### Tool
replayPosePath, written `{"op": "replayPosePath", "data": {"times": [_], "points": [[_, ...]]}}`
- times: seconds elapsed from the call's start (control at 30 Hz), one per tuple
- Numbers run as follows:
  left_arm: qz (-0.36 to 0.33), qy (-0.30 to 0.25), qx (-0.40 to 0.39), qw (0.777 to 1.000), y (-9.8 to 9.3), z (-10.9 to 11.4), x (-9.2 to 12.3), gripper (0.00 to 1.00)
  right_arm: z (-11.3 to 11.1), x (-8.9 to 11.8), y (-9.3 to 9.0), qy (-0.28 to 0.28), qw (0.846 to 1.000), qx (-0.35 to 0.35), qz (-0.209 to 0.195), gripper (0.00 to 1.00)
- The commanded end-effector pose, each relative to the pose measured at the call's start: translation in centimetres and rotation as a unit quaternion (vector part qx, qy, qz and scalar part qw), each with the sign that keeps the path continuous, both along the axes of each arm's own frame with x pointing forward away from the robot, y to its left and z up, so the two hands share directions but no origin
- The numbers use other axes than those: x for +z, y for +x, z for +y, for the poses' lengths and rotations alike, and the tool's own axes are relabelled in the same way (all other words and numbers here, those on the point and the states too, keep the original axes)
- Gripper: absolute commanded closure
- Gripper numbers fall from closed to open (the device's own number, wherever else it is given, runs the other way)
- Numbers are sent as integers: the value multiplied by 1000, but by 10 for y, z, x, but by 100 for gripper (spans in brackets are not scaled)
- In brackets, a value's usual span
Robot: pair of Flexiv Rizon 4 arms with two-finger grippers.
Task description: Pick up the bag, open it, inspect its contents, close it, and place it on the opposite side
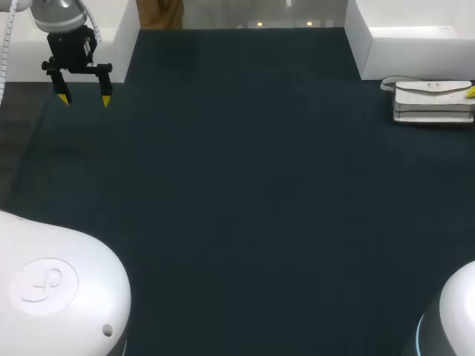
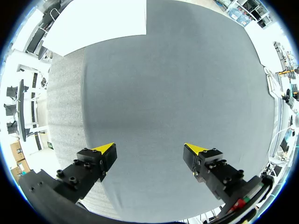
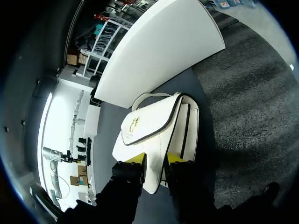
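Observation:
The white bag (image 1: 434, 100) lies flat on the dark table at the far right, its flap closed and its strap curling off the left end. In the right wrist view the bag (image 3: 149, 126) has its near end between the fingers of my right gripper (image 3: 155, 161), which press it from both sides. In the head view only one yellow fingertip (image 1: 470, 91) of that gripper shows, at the bag's right end. My left gripper (image 1: 84, 98) hangs open and empty over the table's far left corner, far from the bag, and its spread fingers (image 2: 103, 154) show only bare table between them.
The dark mat (image 1: 245, 185) covers the table. A white raised block (image 1: 412, 41) stands just behind the bag, seen close beside it in the right wrist view (image 3: 159, 51). Another white block (image 1: 111, 26) sits at the back left, ahead of my left gripper (image 2: 98, 21).

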State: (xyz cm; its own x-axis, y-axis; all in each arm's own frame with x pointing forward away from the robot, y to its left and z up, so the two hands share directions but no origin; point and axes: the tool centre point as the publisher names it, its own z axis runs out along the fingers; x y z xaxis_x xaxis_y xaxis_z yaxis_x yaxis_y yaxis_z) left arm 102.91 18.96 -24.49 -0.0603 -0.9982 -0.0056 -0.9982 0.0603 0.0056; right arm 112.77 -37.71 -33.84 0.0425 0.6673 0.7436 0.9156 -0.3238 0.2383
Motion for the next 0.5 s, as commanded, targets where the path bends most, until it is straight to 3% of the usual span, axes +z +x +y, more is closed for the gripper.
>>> {"op": "replayPosePath", "data": {"times": [0.03, 0.33, 0.5], "points": [[-1, 1, 1, 1000, -1, 0, 0, 0, -6, 1, 5, -3, 985, 115, 125, 0], [-1, 1, 1, 1000, -1, 0, 0, 0, -22, 15, -12, -78, 985, 62, 139, 0], [-1, 1, 1, 1000, -1, 0, 0, 0, -24, 34, -22, -119, 984, 41, 125, 0]]}}
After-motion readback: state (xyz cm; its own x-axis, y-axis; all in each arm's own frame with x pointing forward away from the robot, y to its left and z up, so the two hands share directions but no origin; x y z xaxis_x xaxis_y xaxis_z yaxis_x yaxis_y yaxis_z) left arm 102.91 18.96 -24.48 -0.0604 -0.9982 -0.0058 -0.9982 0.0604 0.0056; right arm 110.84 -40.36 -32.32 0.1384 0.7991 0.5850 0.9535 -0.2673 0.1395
